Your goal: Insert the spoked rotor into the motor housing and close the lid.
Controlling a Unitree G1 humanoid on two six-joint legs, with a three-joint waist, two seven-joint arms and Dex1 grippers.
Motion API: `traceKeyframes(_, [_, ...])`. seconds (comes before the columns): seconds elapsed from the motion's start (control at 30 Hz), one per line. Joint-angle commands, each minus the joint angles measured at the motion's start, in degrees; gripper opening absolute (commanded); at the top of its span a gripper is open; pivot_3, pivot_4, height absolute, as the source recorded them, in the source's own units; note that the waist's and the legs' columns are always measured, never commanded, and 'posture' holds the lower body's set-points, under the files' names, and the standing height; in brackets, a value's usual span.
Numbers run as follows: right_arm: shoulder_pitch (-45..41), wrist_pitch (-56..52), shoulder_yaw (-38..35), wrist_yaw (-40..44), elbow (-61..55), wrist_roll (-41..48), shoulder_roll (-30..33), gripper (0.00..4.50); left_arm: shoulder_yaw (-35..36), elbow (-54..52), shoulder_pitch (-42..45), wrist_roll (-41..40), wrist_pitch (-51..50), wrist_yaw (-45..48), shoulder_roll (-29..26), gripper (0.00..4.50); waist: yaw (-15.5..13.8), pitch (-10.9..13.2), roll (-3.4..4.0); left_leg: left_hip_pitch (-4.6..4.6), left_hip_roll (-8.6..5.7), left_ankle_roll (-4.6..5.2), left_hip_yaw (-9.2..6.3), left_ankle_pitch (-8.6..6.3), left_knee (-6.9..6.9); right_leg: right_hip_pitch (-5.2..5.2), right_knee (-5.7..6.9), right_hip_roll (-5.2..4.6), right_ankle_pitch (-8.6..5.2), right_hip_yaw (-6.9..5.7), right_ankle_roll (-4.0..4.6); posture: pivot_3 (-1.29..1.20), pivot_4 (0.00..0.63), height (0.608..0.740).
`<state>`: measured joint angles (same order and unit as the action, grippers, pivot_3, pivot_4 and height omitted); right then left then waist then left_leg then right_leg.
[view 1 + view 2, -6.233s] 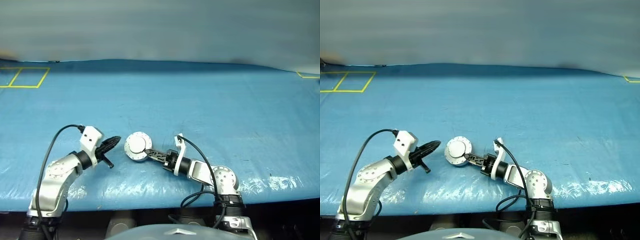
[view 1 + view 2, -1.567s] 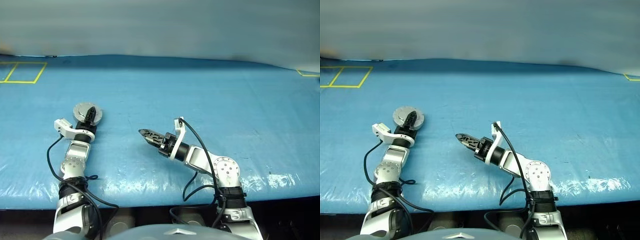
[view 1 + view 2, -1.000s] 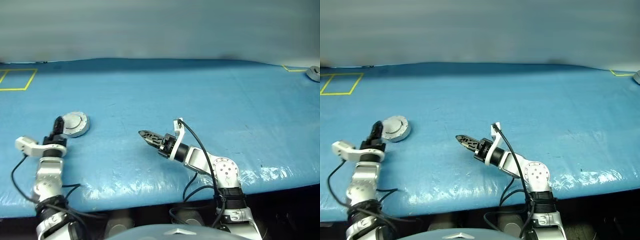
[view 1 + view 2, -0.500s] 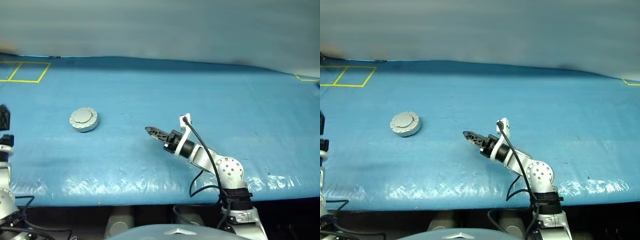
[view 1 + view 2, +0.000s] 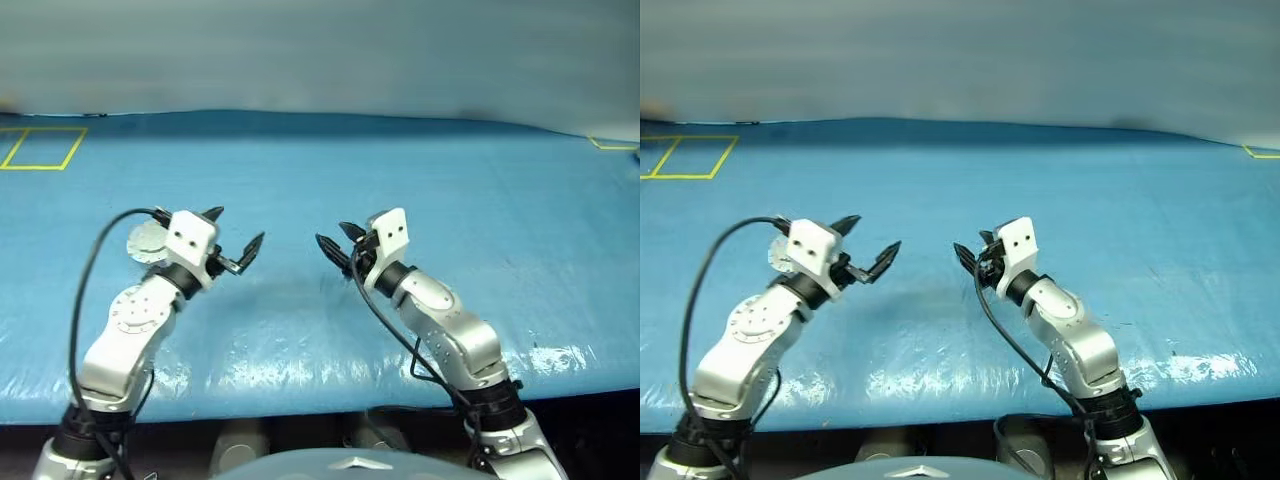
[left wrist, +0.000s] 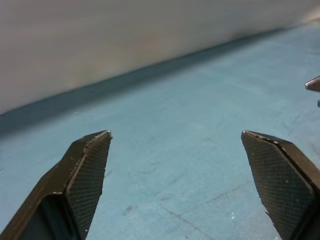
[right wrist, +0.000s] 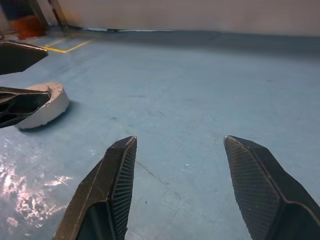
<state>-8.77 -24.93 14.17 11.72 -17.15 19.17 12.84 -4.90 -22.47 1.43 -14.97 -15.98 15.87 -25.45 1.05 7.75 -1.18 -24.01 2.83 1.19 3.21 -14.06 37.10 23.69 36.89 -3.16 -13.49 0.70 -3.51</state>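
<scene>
The motor housing (image 5: 143,240) is a low silver-grey puck on the blue table, its lid lying flat on top; my left wrist partly hides it. It also lies in the right wrist view as the housing (image 7: 46,102). The spoked rotor is out of view. My left gripper (image 5: 241,223) hovers just right of the housing, open and empty, pointing toward the right gripper. The left gripper (image 6: 175,134) has bare table between its fingers. My right gripper (image 5: 331,233) faces it across a short gap, open with nothing held. The right gripper (image 7: 180,137) looks toward the housing.
The blue table cover (image 5: 430,180) runs wide to the back and right. A yellow tape square (image 5: 40,148) marks the far left corner, and a yellow tape corner (image 5: 612,146) the far right. The glossy front edge (image 5: 300,375) lies near my arms.
My left arm has swung in from the left edge to the middle, in front of the housing, and rolled. The right gripper rolled and lifted slightly. The housing stays put.
</scene>
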Motion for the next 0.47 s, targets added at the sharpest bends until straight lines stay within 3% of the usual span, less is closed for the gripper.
traceKeyframes(0.03, [3.1, 3.6, -0.7, -4.4, -1.6, -4.9, -2.6, 2.93, -3.3, -0.6, -1.5, 7.0, 4.6, -1.6, 1.7, 4.46, -0.3, 0.0, 0.00, 0.01, -0.02, 0.03, 0.00, -0.02, 0.03, -0.02, 0.00, -0.04, 0.01, 0.02, -0.02, 0.00, 0.150, 0.740])
traceKeyframes(0.17, [6.9, 4.6, -0.5, -5.0, -2.5, -7.4, -4.0, 2.93, -5.0, -0.2, -3.9, 9.0, 5.4, -2.3, 5.2, 4.46, -0.4, 0.0, 0.01, 0.08, -0.09, 0.08, -0.01, -0.04, 0.15, -0.14, -0.02, -0.11, 0.03, 0.04, -0.06, 0.00, 0.150, 0.740])
traceKeyframes(0.47, [5.7, 5.2, -2.6, -4.5, -0.9, -10.0, -5.5, 2.93, -3.0, 0.0, -3.5, 10.8, 4.7, -2.3, 7.3, 4.46, -0.4, 0.0, 0.02, 0.18, -0.05, 0.21, -0.02, 0.17, 0.45, -0.27, 0.07, -0.12, 0.08, 0.04, 0.24, 0.00, 0.150, 0.740])
